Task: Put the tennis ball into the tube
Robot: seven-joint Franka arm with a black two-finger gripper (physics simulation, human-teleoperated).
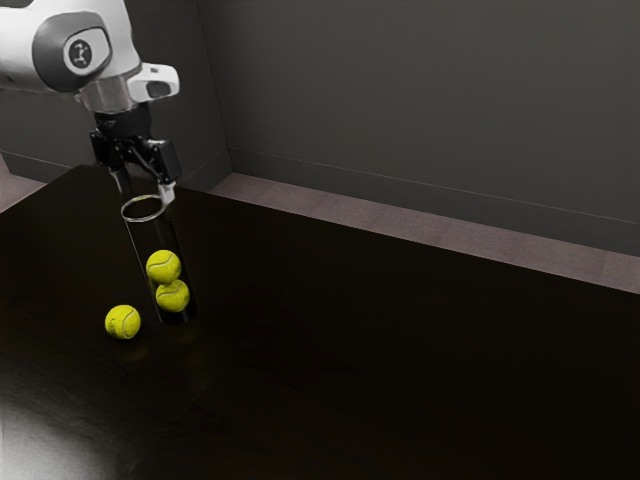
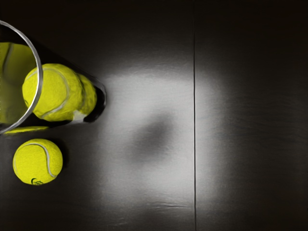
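In the exterior view, see the fingers (image 1: 168,192) standing wide apart, pointing down just above the rim (image 1: 142,219) of the clear tube (image 1: 150,240), with nothing clasped between them. Cannot tell from here about any contact with the rim. Make out black metal above, pale grey at one tip, and smooth white casing on the arm (image 1: 112,28). Find the tube upright on the worktop (image 1: 400,350), thin-walled and see-through, round and tall, ringed with a pale, glossy edge. Count two tennis balls inside, the upper ball (image 1: 163,266) resting on the lower ball (image 1: 173,296), low in the tube. Spot the loose tennis ball (image 1: 123,322) outside, on the worktop just beside the tube's base: round, bright yellow, fuzzy-looking, crossed by a pale seam. Notice a dark, polished surface beneath, catching faint yellow reflections.

In the wrist view, look down past the rim's pale curve to the two balls overlapping inside the tube, with a duller yellow shape inside the ring; can't tell whether ball or reflection. See the loose ball lying near the tube wall, clearly outside, with a curved whitish seam and a small dark printed mark. Note fine grain, a straight thin joint and a broad, hazy glare across the worktop.
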